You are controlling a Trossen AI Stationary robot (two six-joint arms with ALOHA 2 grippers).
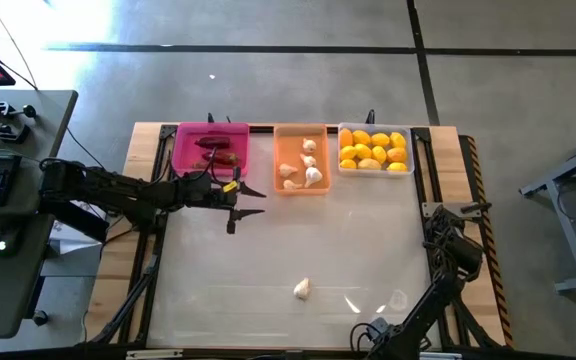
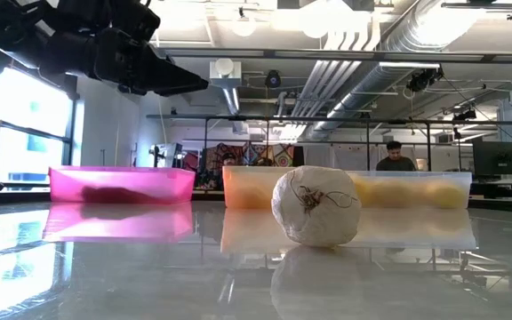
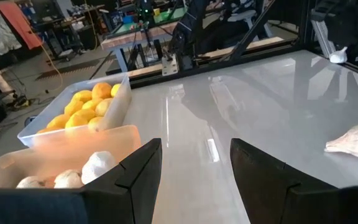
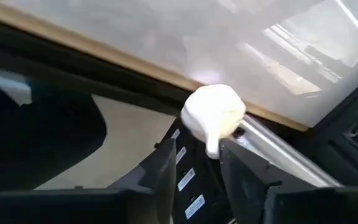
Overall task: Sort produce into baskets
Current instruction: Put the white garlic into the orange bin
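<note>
Garlic bulb (image 2: 316, 205) before three baskets (image 2: 121, 184)

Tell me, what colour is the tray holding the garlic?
Translucent orange: the middle tray, with garlic bulbs inside, shows best in the high view.

Left arm (image 1: 118, 192): black, segmented links, matte casing, small yellow marking near wrist, centre-left of high view. Fingers (image 3: 135, 180): dark, flat-faced, angular plastic wedges. Right arm (image 1: 438, 270): black, thin links, exposed cabling at lower right. White labels on a black object beyond the table edge.
</note>
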